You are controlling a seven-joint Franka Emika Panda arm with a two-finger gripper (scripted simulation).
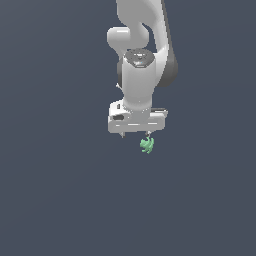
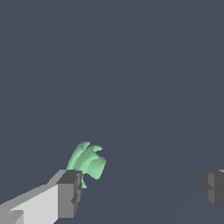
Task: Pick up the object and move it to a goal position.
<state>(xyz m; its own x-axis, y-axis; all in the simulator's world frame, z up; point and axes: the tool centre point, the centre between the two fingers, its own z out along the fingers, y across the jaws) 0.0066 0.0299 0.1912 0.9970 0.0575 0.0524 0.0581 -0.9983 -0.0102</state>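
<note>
Small light-green object (image 1: 147, 145), lumpy and irregular, with rounded lobes and short stubby protrusions, smooth matte shaded surface, far smaller than the robot hand. White glossy arm (image 1: 142, 60) comes down from the top of the exterior view, wrist pointing straight down, blocky white hand housing at the bottom with two thin fingers poking out below. Gripper (image 1: 135, 134) has its jaws spread wide, nothing clamped between them. Object sits just under the finger on the exterior view's right, beside and about touching that fingertip, not centred in the gap. Wrist view: green object (image 2: 87, 161) lies right against one dark grey finger pad (image 2: 70, 192), on the pad's inner edge; the other pad (image 2: 213, 188) is well apart across the gap. Flat dark blue-grey desk (image 1: 60, 200), plain, no texture. Cannot tell if the object rests on the desk or is lifted.
</note>
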